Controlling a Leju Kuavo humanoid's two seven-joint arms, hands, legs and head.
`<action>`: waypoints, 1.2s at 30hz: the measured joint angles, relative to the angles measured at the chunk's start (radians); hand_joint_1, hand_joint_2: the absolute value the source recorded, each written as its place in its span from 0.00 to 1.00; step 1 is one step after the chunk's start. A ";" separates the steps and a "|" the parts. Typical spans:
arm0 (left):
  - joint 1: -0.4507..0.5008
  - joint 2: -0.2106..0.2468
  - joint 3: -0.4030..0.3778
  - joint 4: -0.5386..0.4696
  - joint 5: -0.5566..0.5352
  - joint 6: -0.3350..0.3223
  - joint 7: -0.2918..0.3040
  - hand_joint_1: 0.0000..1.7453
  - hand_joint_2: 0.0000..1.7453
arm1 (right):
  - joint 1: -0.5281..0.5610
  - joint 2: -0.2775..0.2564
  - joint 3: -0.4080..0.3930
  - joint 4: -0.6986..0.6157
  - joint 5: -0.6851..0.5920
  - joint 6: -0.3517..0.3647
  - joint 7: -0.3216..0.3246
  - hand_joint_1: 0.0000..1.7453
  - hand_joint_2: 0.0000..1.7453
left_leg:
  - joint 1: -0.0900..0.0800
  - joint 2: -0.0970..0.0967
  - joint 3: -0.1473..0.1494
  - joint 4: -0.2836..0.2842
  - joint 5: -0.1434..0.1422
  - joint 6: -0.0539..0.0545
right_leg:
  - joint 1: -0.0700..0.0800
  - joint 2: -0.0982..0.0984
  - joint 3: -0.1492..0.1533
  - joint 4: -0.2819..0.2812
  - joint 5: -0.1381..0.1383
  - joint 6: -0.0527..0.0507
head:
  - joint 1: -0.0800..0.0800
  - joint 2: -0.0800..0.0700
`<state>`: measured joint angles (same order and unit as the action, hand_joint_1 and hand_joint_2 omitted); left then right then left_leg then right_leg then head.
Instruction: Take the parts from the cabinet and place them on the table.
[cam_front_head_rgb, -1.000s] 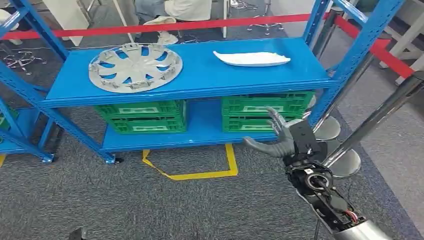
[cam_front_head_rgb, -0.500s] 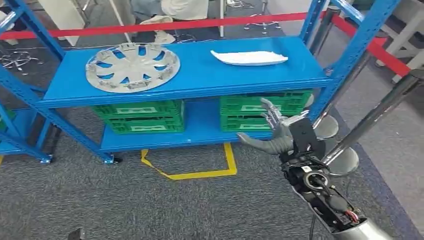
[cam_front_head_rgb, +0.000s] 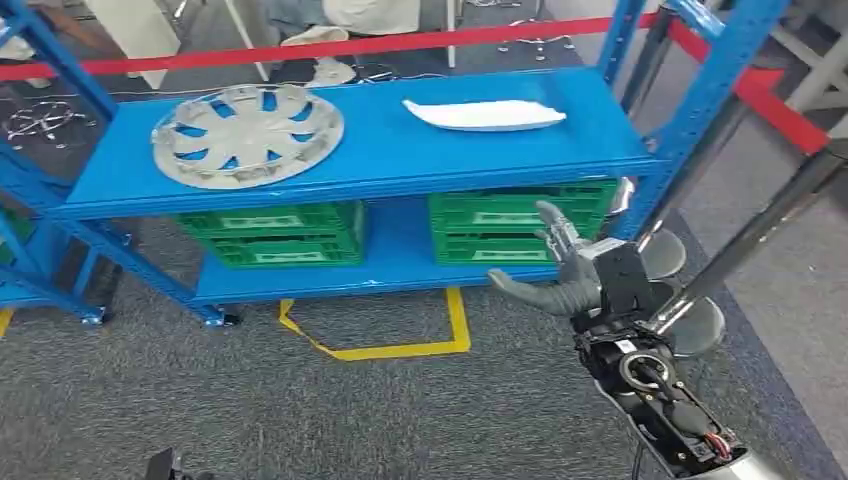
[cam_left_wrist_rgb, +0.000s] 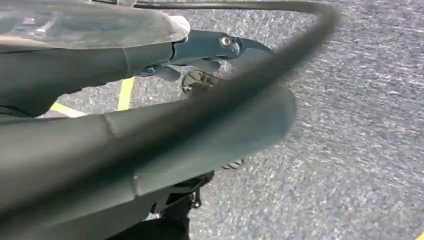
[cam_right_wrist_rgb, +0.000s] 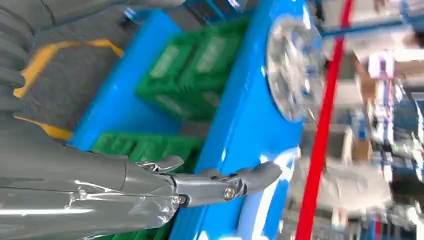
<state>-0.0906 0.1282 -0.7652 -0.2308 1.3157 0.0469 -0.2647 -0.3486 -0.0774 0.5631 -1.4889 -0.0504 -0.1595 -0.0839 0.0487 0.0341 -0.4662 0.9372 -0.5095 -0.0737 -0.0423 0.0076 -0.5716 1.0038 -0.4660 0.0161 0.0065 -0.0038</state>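
My right hand (cam_front_head_rgb: 570, 275) is up in front of the shelf (cam_front_head_rgb: 400, 150), fingers (cam_front_head_rgb: 556, 228) spread, holding nothing. The white part (cam_front_head_rgb: 485, 115) lies near the shelf's right back corner, the wheel cover (cam_front_head_rgb: 247, 135) at its left end. I think I must reach up to the white part next. My left hand: I cannot tell.

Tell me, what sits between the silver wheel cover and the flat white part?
Nothing: in the head view, bare blue shelf separates the silver wheel cover from the flat white part.

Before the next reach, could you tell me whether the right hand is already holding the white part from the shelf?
No, the right hand hangs open and empty below the shelf, where the white part lies.
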 joint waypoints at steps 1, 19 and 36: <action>-0.002 0.000 0.000 0.000 0.001 0.000 -0.001 0.00 0.00 | -0.003 0.000 0.000 -0.002 0.000 0.003 -0.001 0.00 1.00 | -0.001 -0.011 -0.030 0.058 -0.026 0.005 | 0.002 0.001 0.004 -0.001 -0.001 -0.003 | -0.015 0.000; 0.000 0.001 -0.008 0.005 0.007 0.007 -0.002 0.00 0.00 | 0.003 0.000 0.003 -0.005 -0.011 0.002 -0.007 0.00 0.00 | -0.048 -0.030 -0.083 -0.006 0.079 0.105 | 0.034 0.006 -0.075 0.229 -0.140 0.007 | -0.036 0.000; 0.002 -0.006 -0.009 0.006 -0.006 0.007 0.001 0.00 0.00 | 0.018 -0.002 0.002 -0.005 -0.002 0.010 -0.015 0.00 0.00 | -0.036 -0.028 -0.254 0.350 -0.076 0.035 | 0.023 0.001 0.031 -0.033 0.000 -0.036 | -0.040 0.000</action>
<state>-0.0886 0.1221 -0.7740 -0.2251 1.3092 0.0542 -0.2640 -0.3303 -0.0797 0.5650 -1.4939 -0.0523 -0.1499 -0.0988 0.0130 0.0062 -0.7205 1.2874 -0.5859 -0.0384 -0.0195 0.0088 -0.5405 0.9713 -0.4658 -0.0194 -0.0332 -0.0038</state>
